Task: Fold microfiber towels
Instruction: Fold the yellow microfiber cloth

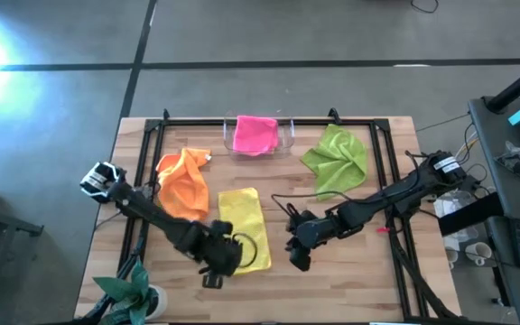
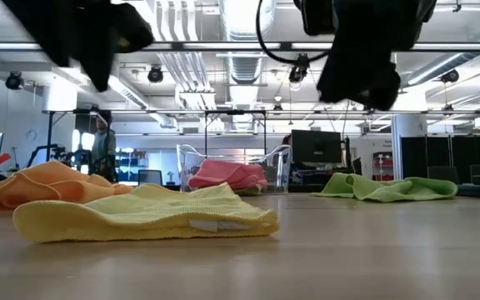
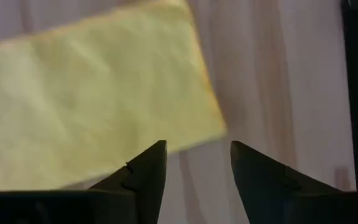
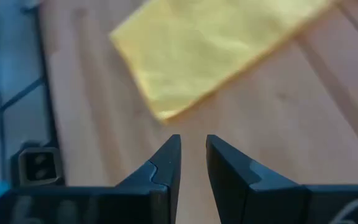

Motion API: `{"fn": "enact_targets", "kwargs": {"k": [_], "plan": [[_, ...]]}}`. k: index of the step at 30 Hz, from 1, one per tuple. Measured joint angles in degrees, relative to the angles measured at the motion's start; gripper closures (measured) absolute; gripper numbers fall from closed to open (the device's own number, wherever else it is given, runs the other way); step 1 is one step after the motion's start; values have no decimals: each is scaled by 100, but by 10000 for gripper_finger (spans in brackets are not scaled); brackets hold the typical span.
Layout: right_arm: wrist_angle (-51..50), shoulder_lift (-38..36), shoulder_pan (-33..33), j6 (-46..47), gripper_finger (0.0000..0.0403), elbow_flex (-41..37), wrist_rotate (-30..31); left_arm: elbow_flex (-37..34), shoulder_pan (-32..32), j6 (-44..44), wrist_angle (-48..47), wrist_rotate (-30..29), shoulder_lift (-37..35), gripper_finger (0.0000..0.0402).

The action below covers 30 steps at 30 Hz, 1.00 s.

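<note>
Two robot arms hung over a folded yellow towel on the wooden table.

The orange towel (image 1: 184, 181) lay bunched up on the left. Next to it, the left gripper (image 3: 197, 163) hung above the yellow towel's (image 1: 242, 224) near end, fingers spread, holding nothing. The pink towel (image 1: 255, 134) sat in the clear plastic tray (image 1: 289, 137) at the back. The right gripper (image 4: 192, 157) hung over bare table (image 1: 350, 271) just right of the yellow towel, its fingers a little apart and empty. The lime green towel (image 1: 337, 160) lay crumpled on the right.
</note>
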Motion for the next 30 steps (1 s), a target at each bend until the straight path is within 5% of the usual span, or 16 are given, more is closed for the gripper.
{"fn": "enact_targets", "kwargs": {"k": [13, 19, 30], "plan": [[644, 0, 23, -1968, 235, -2, -353, -787, -1194, -9, 1352, -1603, 136, 237], [1098, 14, 48, -3401, 212, -2, -334, -875, -1164, -14, 1664, -1644, 536, 237], [1328, 566, 48, -3441, 211, 69, -334, -896, -1066, -17, 1718, -1621, 1011, 237]]}}
